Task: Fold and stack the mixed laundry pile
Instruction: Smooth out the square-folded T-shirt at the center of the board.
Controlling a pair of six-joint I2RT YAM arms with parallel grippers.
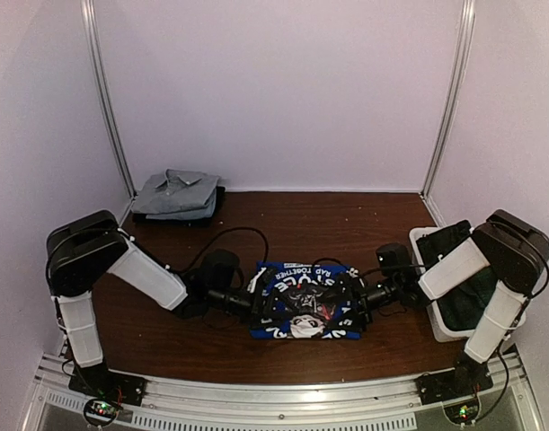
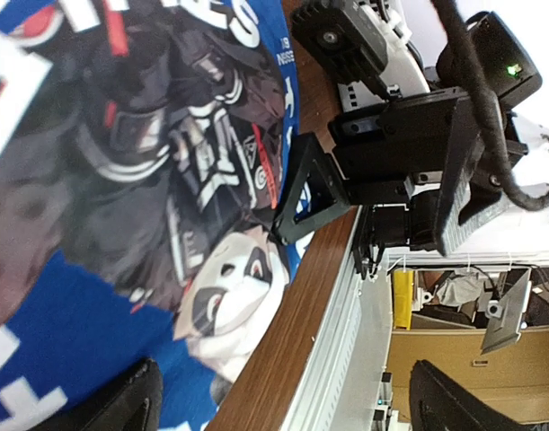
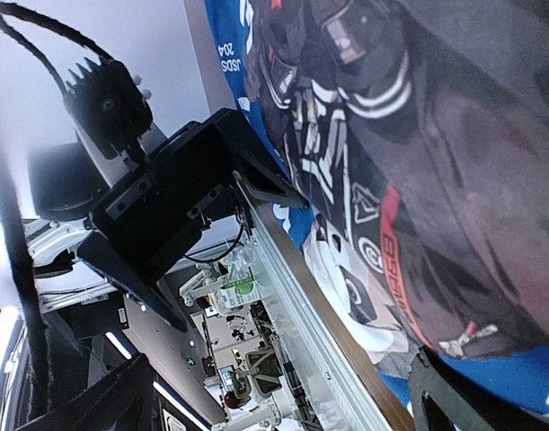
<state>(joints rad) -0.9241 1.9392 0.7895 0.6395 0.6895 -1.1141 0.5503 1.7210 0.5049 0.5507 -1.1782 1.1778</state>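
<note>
A royal-blue shirt (image 1: 305, 301) with a black, white and red print lies folded flat in the middle of the table. My left gripper (image 1: 261, 303) is low at its left edge and my right gripper (image 1: 353, 301) at its right edge, facing each other. Both stand wide open. In the left wrist view the blue shirt (image 2: 121, 180) fills the left side, one of the fingers (image 2: 121, 404) is over it, and the gripper (image 2: 287, 404) holds nothing. The right wrist view shows the shirt (image 3: 409, 162) on the right and an open, empty gripper (image 3: 287, 404). A folded light grey shirt (image 1: 175, 191) sits at the back left.
A dark piece (image 1: 213, 205) lies under the grey shirt. A white bin (image 1: 429, 241) at the right edge holds dark green-black cloth (image 1: 467, 301), partly under my right arm. The table's near edge and metal rail (image 1: 283, 391) run close below the blue shirt.
</note>
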